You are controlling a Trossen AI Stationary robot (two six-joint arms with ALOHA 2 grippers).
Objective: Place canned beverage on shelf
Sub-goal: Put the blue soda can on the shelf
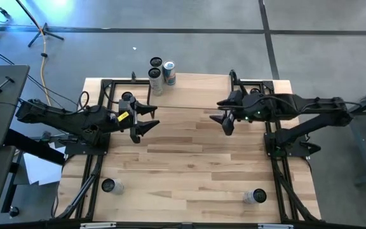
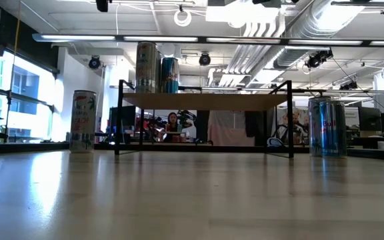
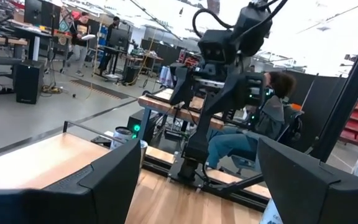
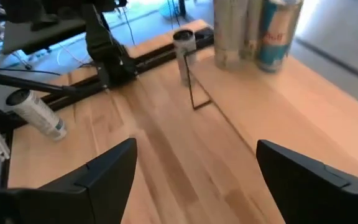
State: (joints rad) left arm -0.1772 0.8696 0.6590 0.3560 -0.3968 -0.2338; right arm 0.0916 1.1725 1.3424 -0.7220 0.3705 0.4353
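High view showed one shelf [image 1: 189,89], a narrow light-wood board on thin black legs along the table's [image 1: 196,165] far edge. Six cans [image 1: 169,73] counted: three silver or silver-and-blue ones stood upright together at the shelf's left end, one at the shelf's left leg, and two near the table's near corners. Between the arms the tabletop lay bare. Left gripper [image 1: 150,119] and right gripper [image 1: 223,121] both hovered with jaws released, grasping nothing.

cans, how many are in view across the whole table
6. Three cans stand clustered at the shelf's far-left end, one by its left edge, one near-left and one near-right on the table. More may be hidden.
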